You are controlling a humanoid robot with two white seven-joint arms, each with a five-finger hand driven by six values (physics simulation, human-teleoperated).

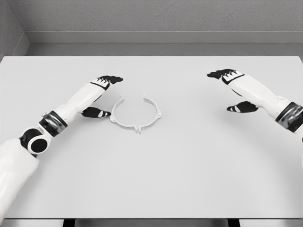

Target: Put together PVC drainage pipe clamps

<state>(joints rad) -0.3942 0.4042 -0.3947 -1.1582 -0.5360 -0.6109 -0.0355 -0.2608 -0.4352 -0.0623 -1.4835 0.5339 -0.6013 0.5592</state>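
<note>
A white ring-shaped pipe clamp [136,125] lies flat on the white table [189,165], a little left of centre, with a gap at its far side and small tabs on its rim. My left hand [105,92] hovers just left of the clamp, fingers spread, the thumb [96,112] right at the clamp's left edge. My right hand [228,85] is held well to the right of the clamp, fingers extended and holding nothing.
A grey wall runs behind the table's far edge [151,56]. The table's near edge [151,218] lies at the bottom of the view.
</note>
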